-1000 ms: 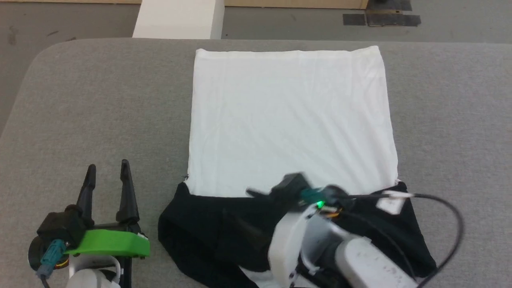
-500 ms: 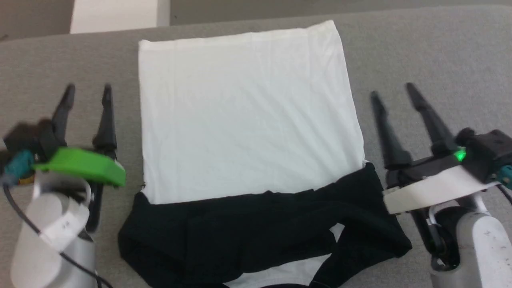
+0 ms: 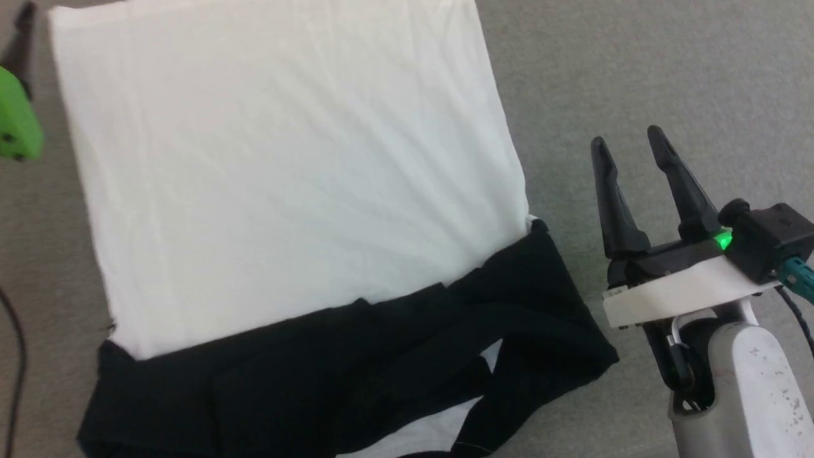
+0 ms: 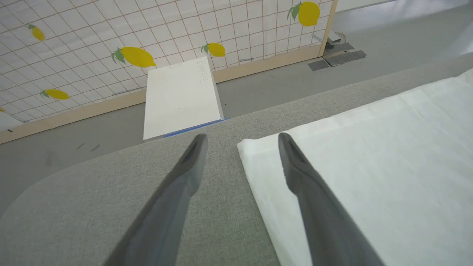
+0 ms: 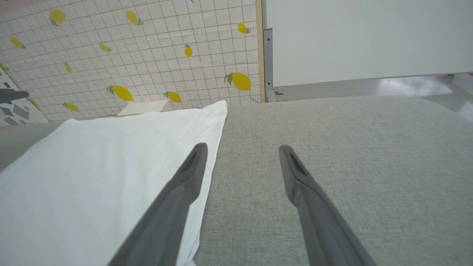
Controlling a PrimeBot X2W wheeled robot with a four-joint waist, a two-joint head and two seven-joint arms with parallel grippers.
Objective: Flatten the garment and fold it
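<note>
Grey table (image 3: 636,63), garment (image 3: 286,159) lying between left end effector (image 4: 240,138) and right end effector (image 3: 633,149), both splayed, empty

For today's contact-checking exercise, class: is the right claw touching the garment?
Apart. The head view shows the open right claw beside the garment, with a strip of bare grey surface between them.

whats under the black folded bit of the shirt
The garment lies on the grey padded surface. Between its black folds a sliver of white cloth peeks out; how the layers beneath are stacked is covered.
</note>
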